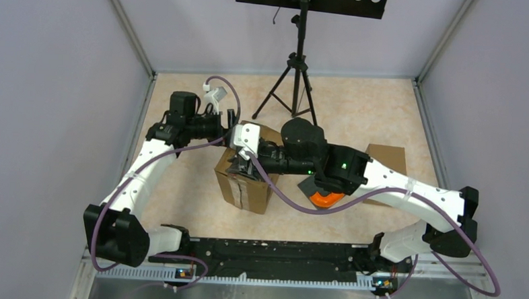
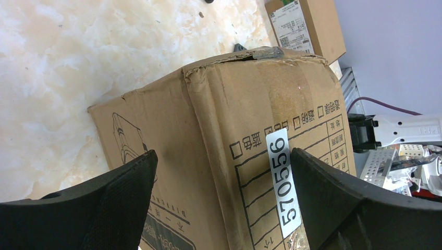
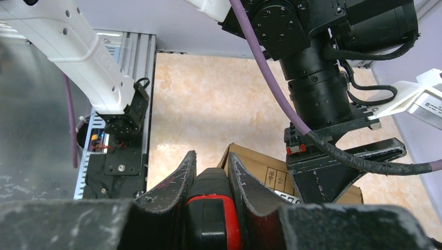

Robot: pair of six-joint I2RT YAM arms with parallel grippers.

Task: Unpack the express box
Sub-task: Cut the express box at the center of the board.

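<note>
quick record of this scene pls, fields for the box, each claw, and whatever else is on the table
express box: cardboard, standing on the table, white number label on one side
left claw: open wide, straddling the box, contact unclear
right claw: shut on a black-and-red tool, just above the box
box top: hidden by the claws in the top view
other items: second cardboard box to the right, orange object under the right arm, tripod at the back
</note>
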